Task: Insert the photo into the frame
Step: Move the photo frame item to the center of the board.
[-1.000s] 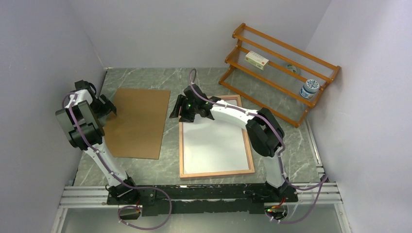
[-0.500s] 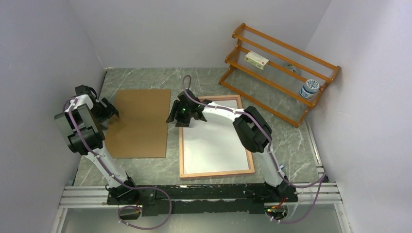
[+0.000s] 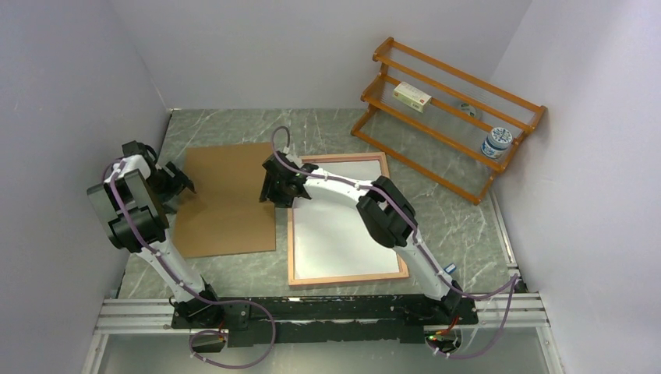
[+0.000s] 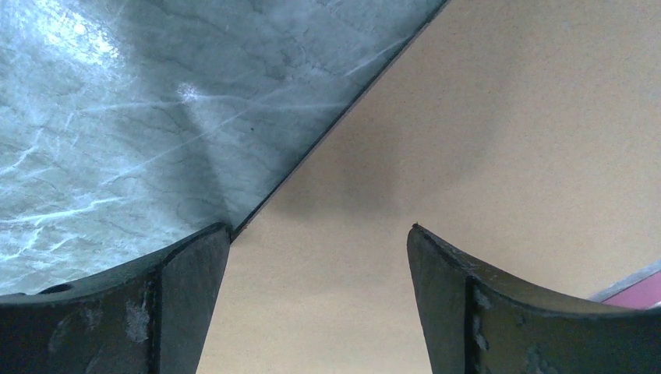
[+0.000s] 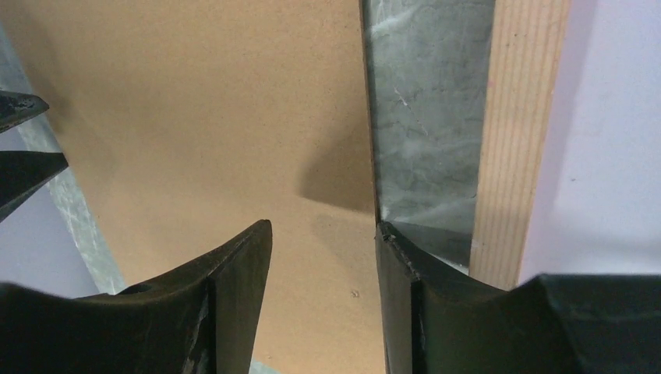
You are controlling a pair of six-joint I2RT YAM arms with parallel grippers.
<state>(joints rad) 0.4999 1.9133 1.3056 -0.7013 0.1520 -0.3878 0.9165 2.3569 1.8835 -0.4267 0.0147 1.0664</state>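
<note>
The frame (image 3: 402, 251) lies back up, light wood rails showing, right of centre. The photo (image 3: 343, 230) lies inside it, white back up. The brown backing board (image 3: 226, 210) lies flat to the frame's left, slightly skewed. My left gripper (image 3: 181, 185) is open over the board's left edge; the left wrist view has its jaws (image 4: 319, 227) wide apart above the board (image 4: 483, 140). My right gripper (image 3: 273, 189) is open over the board's right edge (image 5: 195, 117), jaws (image 5: 323, 224) apart, with the frame's rail (image 5: 514, 132) and the photo (image 5: 616, 140) just beside it.
An orange wooden rack (image 3: 448, 117) stands at the back right with a small box (image 3: 411, 96) and a jar (image 3: 496, 142) on it. Grey walls close in on the left, back and right. A metal rail (image 3: 327, 308) runs along the near edge.
My right gripper has moved left from the frame's top-left corner onto the board's right edge. The board has turned slightly and shifted toward the frame. The left gripper has stayed at the board's left edge.
</note>
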